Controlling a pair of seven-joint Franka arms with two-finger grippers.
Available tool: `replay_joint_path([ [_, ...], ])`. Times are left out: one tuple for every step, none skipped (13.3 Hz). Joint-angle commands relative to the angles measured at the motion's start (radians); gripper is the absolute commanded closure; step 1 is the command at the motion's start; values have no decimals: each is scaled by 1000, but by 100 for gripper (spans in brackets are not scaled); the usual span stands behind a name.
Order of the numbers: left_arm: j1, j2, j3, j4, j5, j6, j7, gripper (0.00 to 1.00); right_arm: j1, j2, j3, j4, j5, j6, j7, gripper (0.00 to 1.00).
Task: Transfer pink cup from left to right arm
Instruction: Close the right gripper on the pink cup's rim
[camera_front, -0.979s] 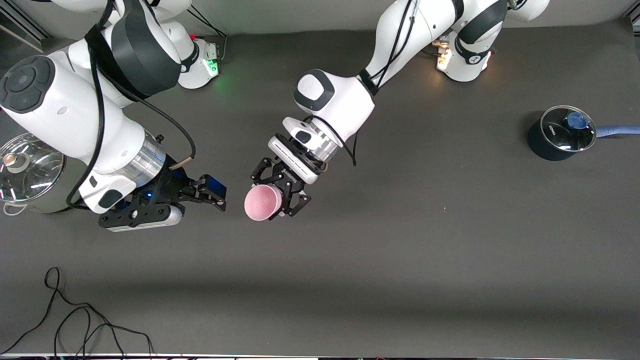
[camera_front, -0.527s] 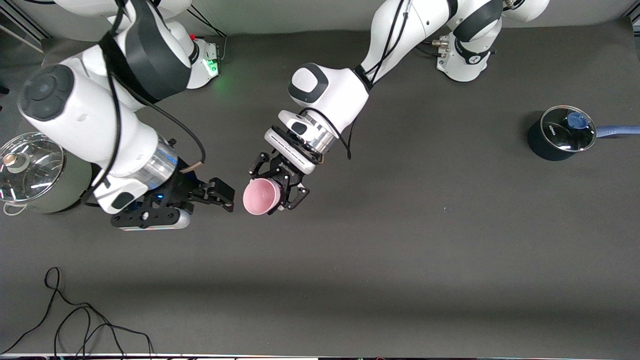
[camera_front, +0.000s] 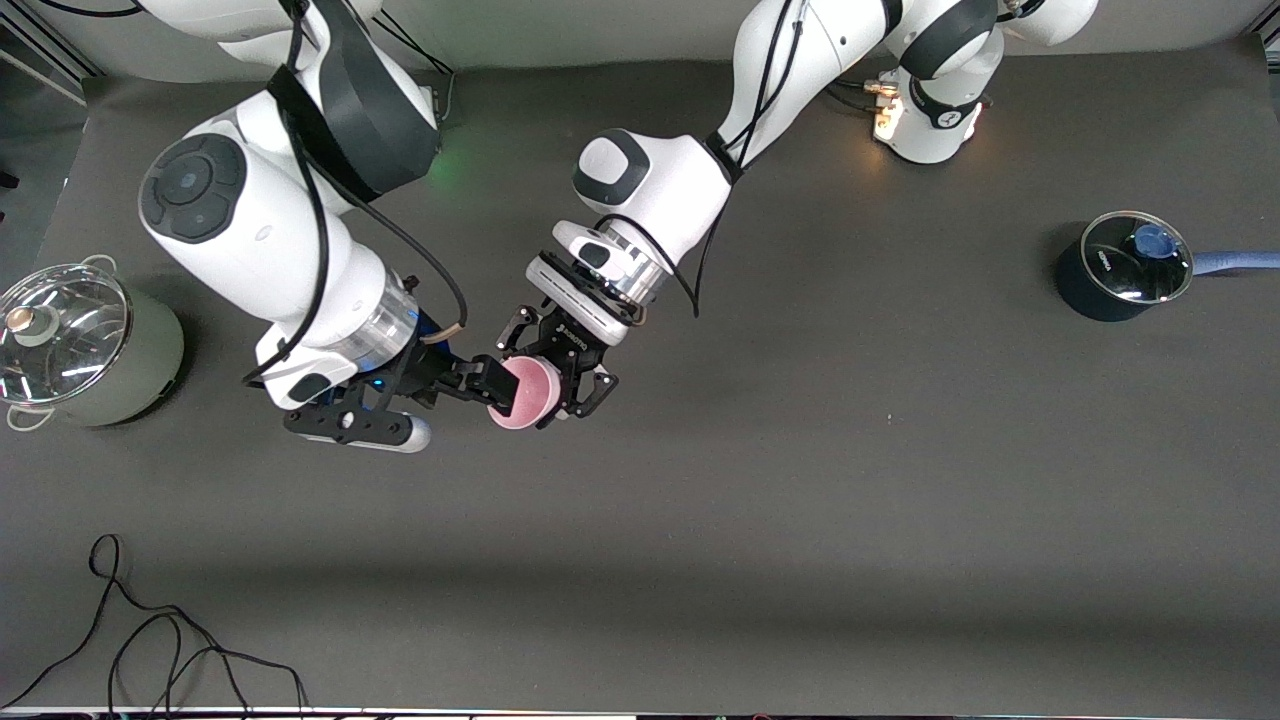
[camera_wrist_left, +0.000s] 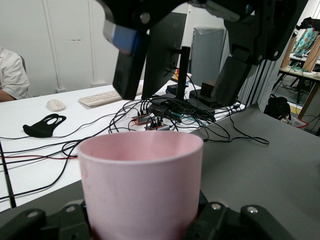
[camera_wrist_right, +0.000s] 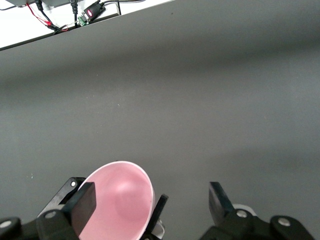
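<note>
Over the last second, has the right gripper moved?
Yes. The right gripper has travelled away from the steel pot toward the pink cup held in the left gripper, and its open fingers now reach the cup's rim.

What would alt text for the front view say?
Above a dark table, the left end effector holds a pink cup while the right end effector, open, reaches its rim. Two lidded pots sit at the table's ends.
</note>
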Motion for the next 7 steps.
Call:
replay_joint_path([
  [-20,7,16,13,-4,20,-16,100,22,4,-10,-22,9,-2,23,0],
  [-20,7,16,13,-4,20,-16,100,24,4,-10,-26,11,-4,23,0],
  [-20,7,16,13,-4,20,-16,100,22,4,-10,-25,12,-8,17,0],
  [-20,7,16,13,-3,20,-17,100,22,4,-10,-27,14,-15,17,0],
  [-20,7,16,13,-3,20,-17,100,22,3,-10,-27,16,-22,17,0],
  [-20,7,16,13,-3,20,-17,100,22,3,-10,-24,16,-33,17,0],
  [-20,7,16,13,-3,20,-19,100,21,1,-10,-23,19,-44,17,0],
])
